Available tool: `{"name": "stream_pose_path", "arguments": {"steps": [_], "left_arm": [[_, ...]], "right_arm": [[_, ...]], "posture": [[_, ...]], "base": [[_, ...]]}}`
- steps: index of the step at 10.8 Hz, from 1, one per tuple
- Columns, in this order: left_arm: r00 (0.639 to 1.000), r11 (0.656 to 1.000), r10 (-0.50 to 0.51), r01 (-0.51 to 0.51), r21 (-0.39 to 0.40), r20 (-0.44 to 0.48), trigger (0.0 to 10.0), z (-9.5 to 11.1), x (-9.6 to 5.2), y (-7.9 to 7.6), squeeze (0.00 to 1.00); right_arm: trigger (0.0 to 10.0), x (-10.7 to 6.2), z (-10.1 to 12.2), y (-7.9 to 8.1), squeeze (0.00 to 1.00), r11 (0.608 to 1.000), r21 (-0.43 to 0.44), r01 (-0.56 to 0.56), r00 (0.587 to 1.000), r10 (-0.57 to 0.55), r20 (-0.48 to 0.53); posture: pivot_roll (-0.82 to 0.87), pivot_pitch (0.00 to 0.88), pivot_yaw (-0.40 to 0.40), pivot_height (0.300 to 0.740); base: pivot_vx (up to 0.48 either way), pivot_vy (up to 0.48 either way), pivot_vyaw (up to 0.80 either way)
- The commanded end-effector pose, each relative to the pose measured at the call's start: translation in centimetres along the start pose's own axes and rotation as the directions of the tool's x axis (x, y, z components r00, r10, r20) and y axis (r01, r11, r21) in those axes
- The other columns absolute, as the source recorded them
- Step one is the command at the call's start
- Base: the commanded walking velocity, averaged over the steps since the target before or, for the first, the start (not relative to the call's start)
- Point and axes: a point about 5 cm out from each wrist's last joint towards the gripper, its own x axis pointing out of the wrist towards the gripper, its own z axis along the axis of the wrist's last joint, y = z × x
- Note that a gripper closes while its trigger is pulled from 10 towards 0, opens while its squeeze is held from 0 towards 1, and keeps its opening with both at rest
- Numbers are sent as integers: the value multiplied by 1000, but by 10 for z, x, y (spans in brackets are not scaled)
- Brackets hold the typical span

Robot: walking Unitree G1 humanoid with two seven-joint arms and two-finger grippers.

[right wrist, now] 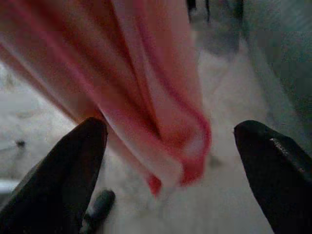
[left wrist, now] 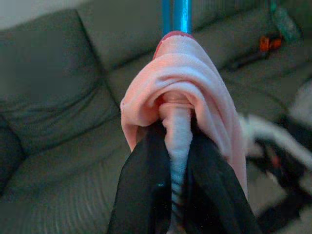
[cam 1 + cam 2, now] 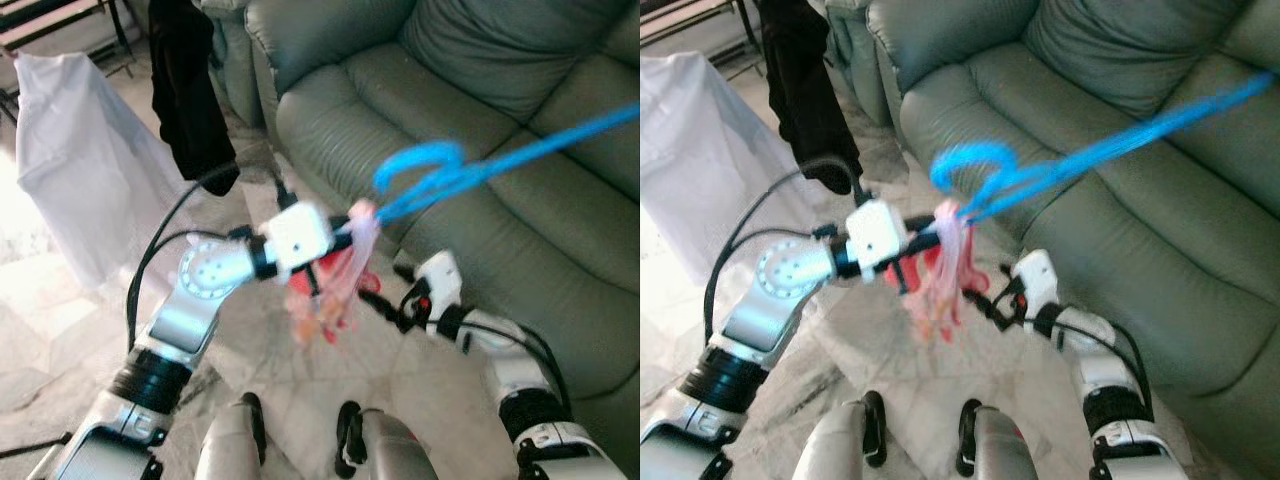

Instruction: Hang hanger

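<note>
Here, the bright blue plastic hanger (image 3: pixel 470 170), draped with a pink-and-red cloth (image 3: pixel 335 285), is held clamped by the left gripper (image 2: pixel 178 161) for carrying, while the right gripper (image 1: pixel 170 161) is spread open nearby, on the right.

My black fingers (image 2: pixel 146 195) pinch a bright blue hanger (image 3: pixel 440 175) draped in pale pink cloth with red edging (image 3: pixel 335 280), against a grey-green sofa (image 3: pixel 480 90), a white sheet (image 3: pixel 80 160), a black garment (image 3: pixel 190 90) and pale marbled floor (image 3: pixel 60 330)
</note>
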Motion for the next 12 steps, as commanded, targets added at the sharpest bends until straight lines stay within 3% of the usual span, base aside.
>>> {"name": "stream_pose_path", "arguments": {"steps": [1, 3, 5, 6, 7, 8, 11, 12], "left_arm": [[996, 999, 20, -22, 25, 83, 0, 23, 4, 8, 0], [980, 998, 59, -65, 21, 192, 0, 61, 6, 22, 0], [968, 997, 81, -80, -13, 238, 0, 80, 5, 26, 0], [974, 997, 78, -78, -10, 214, 0, 74, 4, 25, 0], [989, 997, 76, -74, -23, 126, 0, 50, -1, 19, 0], [996, 997, 69, -68, -28, 57, 0, 32, -4, 13, 0], [999, 998, 41, -39, -42, 33, 0, 22, -1, 3, 0], [999, 999, 32, -31, -36, 38, 0, 22, -1, 3, 0]], "right_arm": [[10000, -6, -13, -4, 31, 999, 20, 39, 998, -38, -55], [10000, -12, -27, -21, 24, 971, 57, 232, 964, -221, -148], [9843, -7, -17, -25, 20, 962, 92, 257, 964, -249, -90], [10000, -3, -9, -21, 0, 976, 103, 194, 981, -192, -26], [10000, -3, 12, -13, 0, 999, 36, 30, 993, -34, 110], [10000, -16, 16, -8, 0, 995, -29, -91, 986, 94, 136], [10000, -59, 18, 6, 0, 933, -74, -351, 929, 357, 93], [10000, -63, 24, -1, 0, 946, -127, -297, 945, 311, 100]], "posture": [[14, 216, -32, 740], [40, 214, -40, 740], [50, 214, -43, 740], [54, 214, -42, 740], [43, 215, -41, 740], [28, 219, -40, 740], [0, 224, -34, 740], [-5, 225, -33, 740]], "base": [[0, 0, 0], [0, 0, 0], [0, 0, 0], [0, 0, 0], [0, 0, 0], [0, 0, 0], [0, 0, 0], [0, 0, 0]]}}
